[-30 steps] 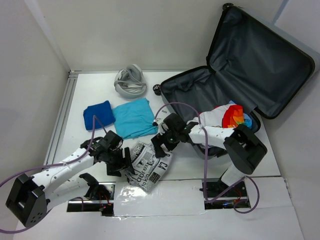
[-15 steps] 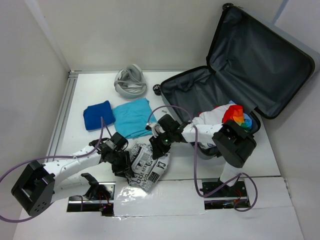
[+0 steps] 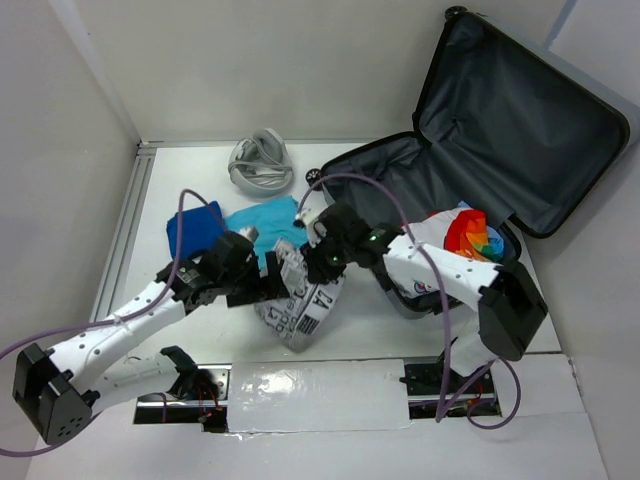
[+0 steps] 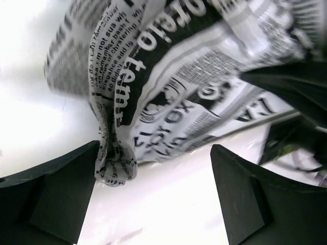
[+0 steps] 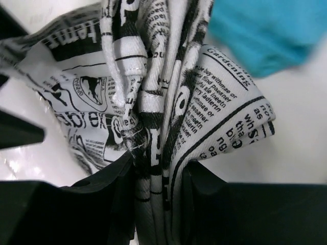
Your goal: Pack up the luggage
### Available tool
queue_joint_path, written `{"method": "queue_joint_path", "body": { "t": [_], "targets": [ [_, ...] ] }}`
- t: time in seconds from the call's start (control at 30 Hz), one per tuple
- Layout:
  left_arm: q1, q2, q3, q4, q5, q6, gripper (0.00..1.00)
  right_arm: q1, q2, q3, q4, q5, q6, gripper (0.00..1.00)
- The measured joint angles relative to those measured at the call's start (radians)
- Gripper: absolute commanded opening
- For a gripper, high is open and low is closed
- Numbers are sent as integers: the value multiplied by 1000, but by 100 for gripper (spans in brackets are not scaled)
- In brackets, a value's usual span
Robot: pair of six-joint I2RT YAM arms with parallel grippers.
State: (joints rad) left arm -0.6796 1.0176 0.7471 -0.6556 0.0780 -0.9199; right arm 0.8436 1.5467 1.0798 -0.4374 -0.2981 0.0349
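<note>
From above: large dark-grey hard-shell suitcase (image 3: 520, 110) open at the far right of the white table (image 3: 180, 180), dark-lined lid tilted up toward the wall, lower half flat on the tabletop. Inside that lower half, near its front edge, a white garment with a rainbow patch (image 3: 462, 232). Left of the case, a folded turquoise cloth (image 3: 262, 225) touching a folded royal-blue cloth (image 3: 195, 228); behind them, a grey coiled bundle (image 3: 262, 165). In front of the case and outside it, between both arms, a crumpled black-and-white newspaper-print cloth (image 3: 300, 305). Left gripper (image 3: 258, 285) at its left side, right gripper (image 3: 318, 262) at its upper edge.

Left wrist: left gripper (image 4: 153, 204) spread wide, black fingers (image 4: 51, 199) far apart, nothing clamped. Hem of the newspaper-print cloth (image 4: 168, 92) hanging between them, just beside one finger, white table below.

Right wrist: right gripper (image 5: 158, 178) pinched narrow on a gathered fold of the newspaper-print cloth (image 5: 168, 102), fingers (image 5: 102, 204) pressing from both sides. Turquoise cloth (image 5: 260, 30) blurred at upper right.
</note>
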Motion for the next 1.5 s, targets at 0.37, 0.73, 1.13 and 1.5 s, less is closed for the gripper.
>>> {"method": "queue_joint_path", "body": {
  "t": [0.37,0.73,1.13,1.5],
  "targets": [
    [35,19,261,0,-198,76,100,-275,-66,193,-82,207,-16,0],
    [165,55,261,-16,-188,113,100,-592,29,411,-55,123,-45,0],
    [235,175,261,13,-78,156,100,-670,18,157,268,203,119,0],
    [258,178,246,29,-53,159,100,-787,20,-118,631,364,298,0]
  ]
}}
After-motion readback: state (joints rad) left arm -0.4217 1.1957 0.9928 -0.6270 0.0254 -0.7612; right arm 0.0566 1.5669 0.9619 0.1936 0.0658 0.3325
